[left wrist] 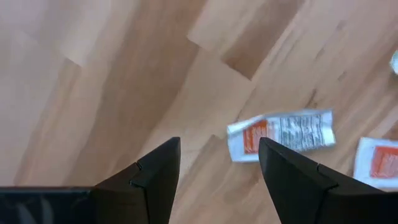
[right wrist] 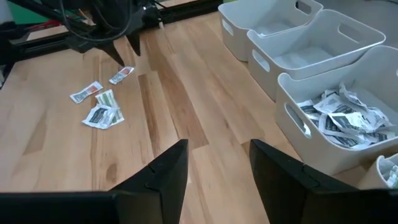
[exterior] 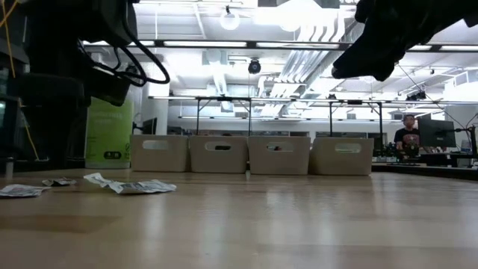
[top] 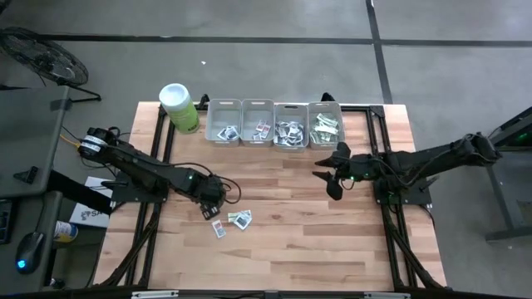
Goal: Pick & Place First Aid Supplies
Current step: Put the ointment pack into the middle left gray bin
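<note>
The left gripper [top: 213,193], jaws part open and empty, hangs left of centre in the high view. The packets [top: 229,220] lie just below it, the nearest [left wrist: 281,134] crosswise beyond its fingertips. The right gripper [top: 330,172], part open and empty, waits well apart.

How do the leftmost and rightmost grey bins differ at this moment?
The leftmost bin holds only a few packets on a mostly bare floor; the rightmost bin is well filled with green-and-white strips. The leftmost stands beside the lime-green canister; the rightmost lies nearest the right gripper. Both are the same grey shape, in one row.
</note>
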Controlling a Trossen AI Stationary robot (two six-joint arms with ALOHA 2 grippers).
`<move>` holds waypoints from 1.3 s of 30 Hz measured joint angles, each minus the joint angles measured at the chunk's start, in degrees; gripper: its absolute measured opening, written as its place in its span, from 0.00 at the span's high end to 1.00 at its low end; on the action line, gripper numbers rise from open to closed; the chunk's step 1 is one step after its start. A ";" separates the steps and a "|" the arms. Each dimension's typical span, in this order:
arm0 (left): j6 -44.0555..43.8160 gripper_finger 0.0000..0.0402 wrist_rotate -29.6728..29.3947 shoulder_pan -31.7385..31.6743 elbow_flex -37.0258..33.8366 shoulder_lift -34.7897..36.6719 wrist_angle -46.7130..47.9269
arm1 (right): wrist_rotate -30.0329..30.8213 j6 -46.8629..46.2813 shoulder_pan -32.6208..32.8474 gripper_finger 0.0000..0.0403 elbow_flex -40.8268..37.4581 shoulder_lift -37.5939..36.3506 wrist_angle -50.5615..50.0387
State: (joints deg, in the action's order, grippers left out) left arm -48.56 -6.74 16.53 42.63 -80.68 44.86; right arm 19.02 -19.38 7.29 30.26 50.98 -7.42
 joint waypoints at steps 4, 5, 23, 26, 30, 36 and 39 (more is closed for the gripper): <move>-0.43 0.47 1.51 0.00 -0.43 0.00 -0.16 | 1.89 -0.12 2.51 0.59 -1.17 0.00 2.04; -0.73 0.47 1.42 0.00 -0.43 0.00 -0.27 | 2.30 -0.15 3.05 0.59 -1.75 0.00 3.08; -2.48 0.47 -0.36 0.00 -0.46 -3.33 -1.84 | 1.87 0.31 3.83 0.59 -4.50 0.00 9.02; -2.34 0.47 0.45 0.00 -0.43 -4.42 -2.50 | 1.87 0.29 3.80 0.59 -4.50 0.00 9.05; -1.77 0.47 3.00 -0.02 -0.35 -5.48 -4.95 | 1.87 0.31 3.80 0.59 -4.50 0.00 9.08; -1.57 0.47 4.80 -0.04 -0.20 -8.05 -6.04 | 1.87 0.31 3.82 0.59 -4.50 0.00 9.40; -2.12 0.50 5.67 -0.09 -0.15 -9.18 -5.75 | 1.85 0.31 3.82 0.59 -4.50 0.00 9.44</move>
State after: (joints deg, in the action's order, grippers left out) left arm -50.68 -1.07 16.45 42.48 -89.86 39.11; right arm 20.87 -19.07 11.11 25.76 50.98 2.02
